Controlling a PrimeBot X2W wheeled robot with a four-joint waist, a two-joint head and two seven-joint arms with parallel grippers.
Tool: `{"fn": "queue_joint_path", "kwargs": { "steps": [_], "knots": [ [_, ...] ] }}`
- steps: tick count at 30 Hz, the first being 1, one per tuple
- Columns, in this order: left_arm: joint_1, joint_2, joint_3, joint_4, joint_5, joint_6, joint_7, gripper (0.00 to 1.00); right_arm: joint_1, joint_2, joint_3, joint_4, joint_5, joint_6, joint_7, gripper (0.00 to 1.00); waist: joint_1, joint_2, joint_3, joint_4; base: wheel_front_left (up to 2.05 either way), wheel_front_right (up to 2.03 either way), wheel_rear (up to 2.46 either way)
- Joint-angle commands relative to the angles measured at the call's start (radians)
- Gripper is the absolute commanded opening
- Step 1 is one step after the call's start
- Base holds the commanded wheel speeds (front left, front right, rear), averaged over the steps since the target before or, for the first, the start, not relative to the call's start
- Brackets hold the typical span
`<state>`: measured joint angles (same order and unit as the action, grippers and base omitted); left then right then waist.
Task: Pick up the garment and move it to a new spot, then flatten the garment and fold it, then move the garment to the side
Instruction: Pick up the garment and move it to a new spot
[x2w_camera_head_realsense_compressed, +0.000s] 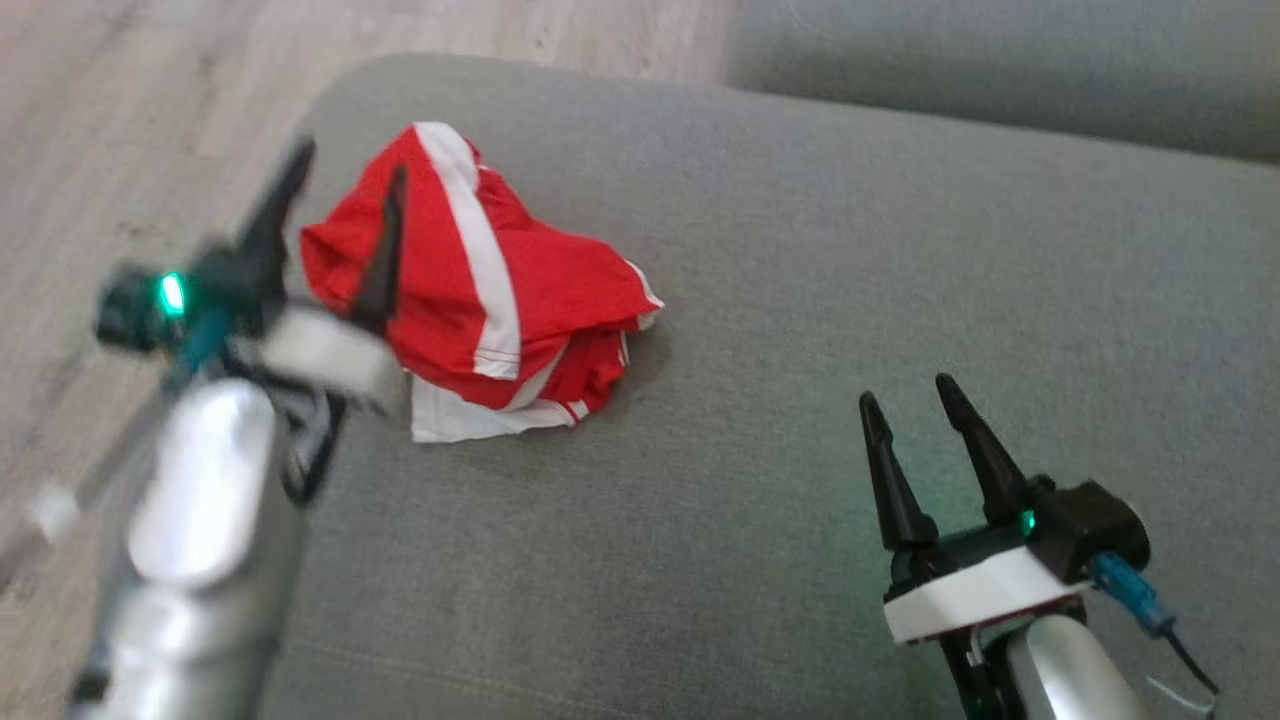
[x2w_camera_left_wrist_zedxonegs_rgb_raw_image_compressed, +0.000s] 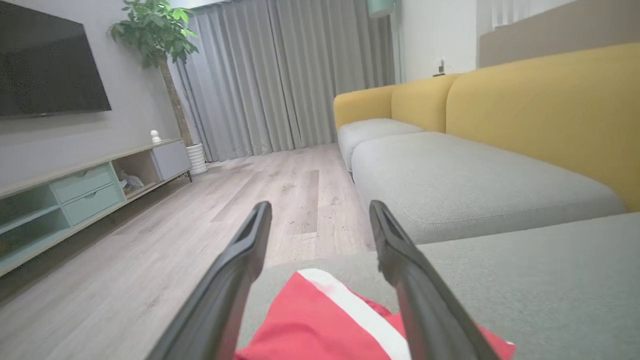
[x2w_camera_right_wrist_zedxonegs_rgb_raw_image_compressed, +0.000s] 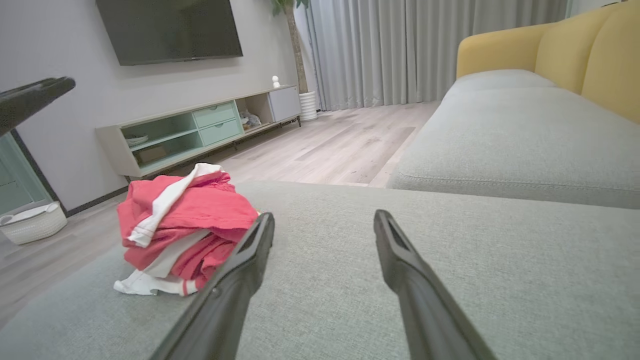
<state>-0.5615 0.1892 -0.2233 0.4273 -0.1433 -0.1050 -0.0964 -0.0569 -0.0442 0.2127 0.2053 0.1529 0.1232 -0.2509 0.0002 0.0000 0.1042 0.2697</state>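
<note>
The crumpled red-and-white fabric garment (x2w_camera_head_realsense_compressed: 480, 290) lies near the far left corner of the grey upholstered sofa cushion (x2w_camera_head_realsense_compressed: 800, 250). The left pincer (x2w_camera_head_realsense_compressed: 350, 165) hangs over it, fingers spread wide and empty. Its wrist view adds yellow sofa backrests (x2w_camera_left_wrist_zedxonegs_rgb_raw_image_compressed: 550, 115) beyond the garment (x2w_camera_left_wrist_zedxonegs_rgb_raw_image_compressed: 310, 325). The right pincer (x2w_camera_head_realsense_compressed: 906, 390), also wide and empty, is above the cushion's near right part. Its wrist view shows the garment (x2w_camera_right_wrist_zedxonegs_rgb_raw_image_compressed: 185, 220) side-on and a white basket (x2w_camera_right_wrist_zedxonegs_rgb_raw_image_compressed: 32, 222) on the floor.

Head cam down; 2 wrist cams share garment (x2w_camera_right_wrist_zedxonegs_rgb_raw_image_compressed: 195, 210).
</note>
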Motion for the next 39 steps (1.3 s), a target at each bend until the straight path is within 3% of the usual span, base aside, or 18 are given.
{"fn": "queue_joint_path", "kwargs": {
  "steps": [1,8,14,23,24,25,26,32,39],
  "knots": [
    [-0.056,0.04,0.032,-0.017,-0.007,-0.003,0.012,1.0,-0.041,-0.006,0.02,-0.037,-0.007,0.008,-0.011,1.0,-0.0002,0.0,0.035,-0.032,0.0,0.0,0.0],
    [-0.284,0.125,-0.068,0.216,-0.16,-0.025,0.256,1.0,-0.079,-0.006,0.03,-0.047,-0.011,0.008,-0.011,1.0,-0.0002,0.0,0.106,-0.087,0.0,0.0,0.0],
    [-0.348,0.217,-0.163,0.335,-0.289,-0.025,0.364,1.0,-0.1,-0.006,0.038,-0.053,-0.009,0.008,-0.011,1.0,-0.0002,0.0,0.15,-0.13,0.0,0.0,0.0],
    [-0.357,0.23,-0.268,0.422,-0.429,-0.026,0.438,1.0,-0.107,-0.006,0.041,-0.055,-0.009,0.008,-0.011,1.0,-0.0002,0.0,0.161,-0.151,0.0,0.0,0.0],
    [-0.357,0.231,-0.279,0.422,-0.445,-0.026,0.444,0.69,-0.107,-0.006,0.041,-0.054,-0.008,0.008,-0.011,1.0,-0.0002,0.0,0.16,-0.152,0.0,0.0,0.0],
    [-0.358,0.234,-0.289,0.419,-0.459,-0.026,0.44,0.11,-0.107,-0.006,0.042,-0.053,-0.007,0.008,-0.011,1.0,-0.0002,0.0,0.159,-0.153,0.0,0.0,0.0],
    [-0.36,0.237,-0.297,0.417,-0.472,-0.026,0.435,0.0,-0.107,-0.006,0.042,-0.053,-0.007,0.008,-0.011,1.0,-0.0002,0.0,0.158,-0.153,0.0,0.0,0.0],
    [-0.396,0.261,-0.319,0.381,-0.523,-0.026,0.311,0.0,-0.103,-0.006,0.041,-0.047,0.0,0.008,-0.011,1.0,-0.0002,0.0,0.134,-0.15,0.0,0.0,0.0],
    [-0.461,0.274,-0.327,0.298,-0.517,-0.026,0.066,0.0,-0.091,-0.006,0.045,-0.038,0.013,0.008,-0.011,1.0,-0.0002,0.0,0.075,-0.151,0.0,0.0,0.0]
  ]
}}
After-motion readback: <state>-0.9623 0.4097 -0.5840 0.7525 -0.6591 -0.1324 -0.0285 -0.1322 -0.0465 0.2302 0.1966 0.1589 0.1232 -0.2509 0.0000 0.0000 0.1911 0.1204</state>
